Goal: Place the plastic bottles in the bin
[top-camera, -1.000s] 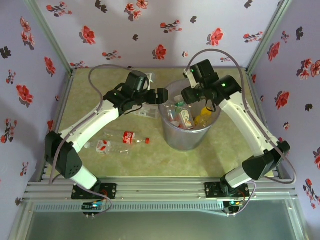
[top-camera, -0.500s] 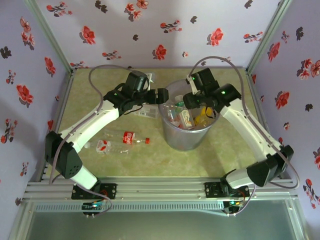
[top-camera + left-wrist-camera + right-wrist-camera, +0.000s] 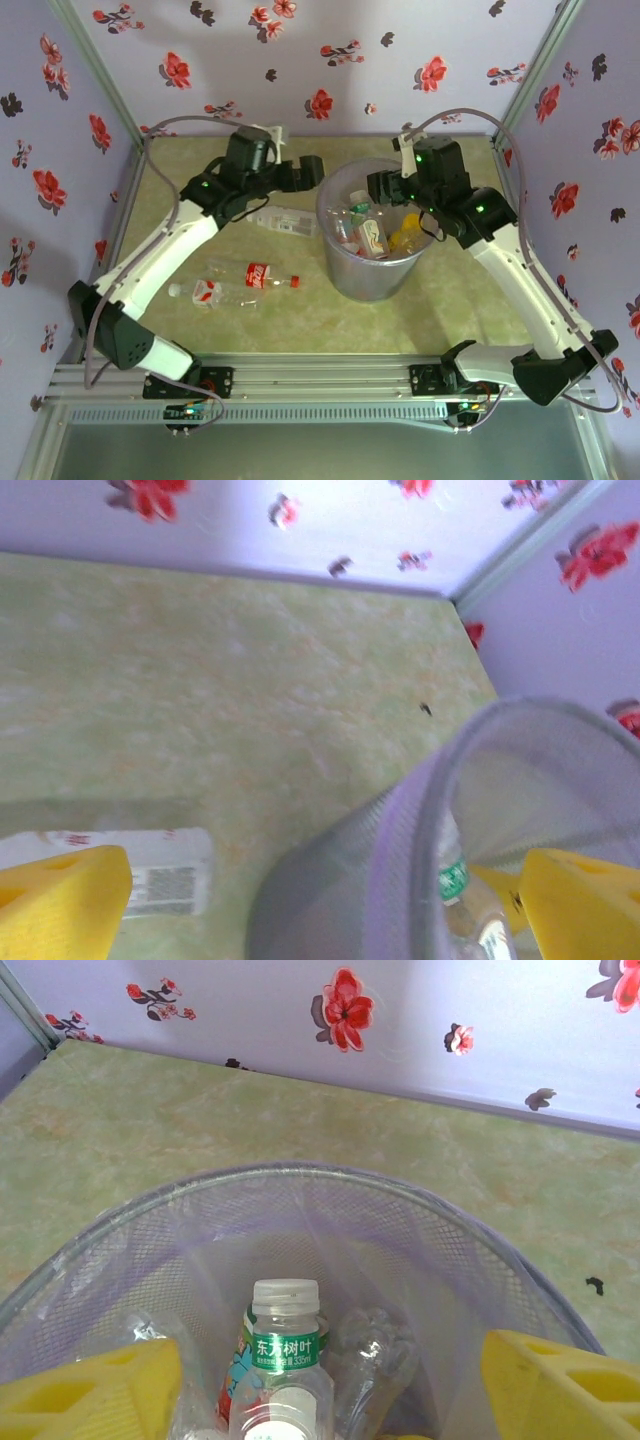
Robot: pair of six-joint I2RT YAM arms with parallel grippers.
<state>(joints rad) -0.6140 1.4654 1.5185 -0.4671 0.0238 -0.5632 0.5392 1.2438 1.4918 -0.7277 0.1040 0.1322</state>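
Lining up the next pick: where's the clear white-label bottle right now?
In the top view the white-label bottle lies on the table just left of the bin, close by the open left gripper.

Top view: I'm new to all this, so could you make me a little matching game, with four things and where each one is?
Things:
1. yellow bottle
2. red-capped bottle
3. white-label bottle
4. bin

Places:
A. standing upright on the table
B. inside the bin
C. lying left of the bin, farther back
D. lying left of the bin, farther forward

Pairs: 1-B, 2-D, 3-C, 4-A
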